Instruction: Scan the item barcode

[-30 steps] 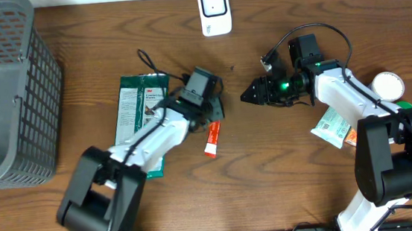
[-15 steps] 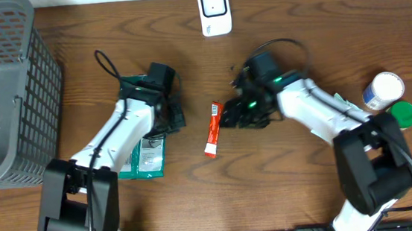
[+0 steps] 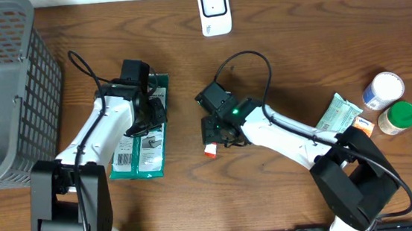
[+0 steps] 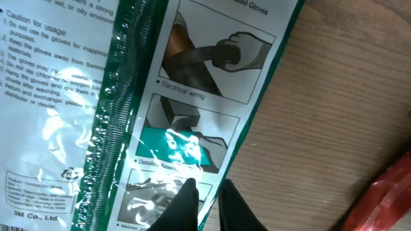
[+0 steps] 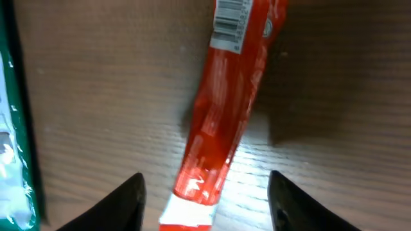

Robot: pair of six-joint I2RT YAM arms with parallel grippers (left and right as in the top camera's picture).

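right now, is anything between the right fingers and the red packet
Nothing visible. The right fingers stand open on either side of the red packet, with only bare table around it; the green glove pack lies off to one side.

Overhead even; wrist views dim; glove packet (image 4: pixel 168 145) glary.

I see a grey mesh basket (image 3: pixel 45 70) far left; at right, a white-capped bottle (image 3: pixel 383 89), a green-capped bottle (image 3: pixel 398 117) and a pouch (image 3: pixel 338 113) sit on the counter (image 3: pixel 295 18).
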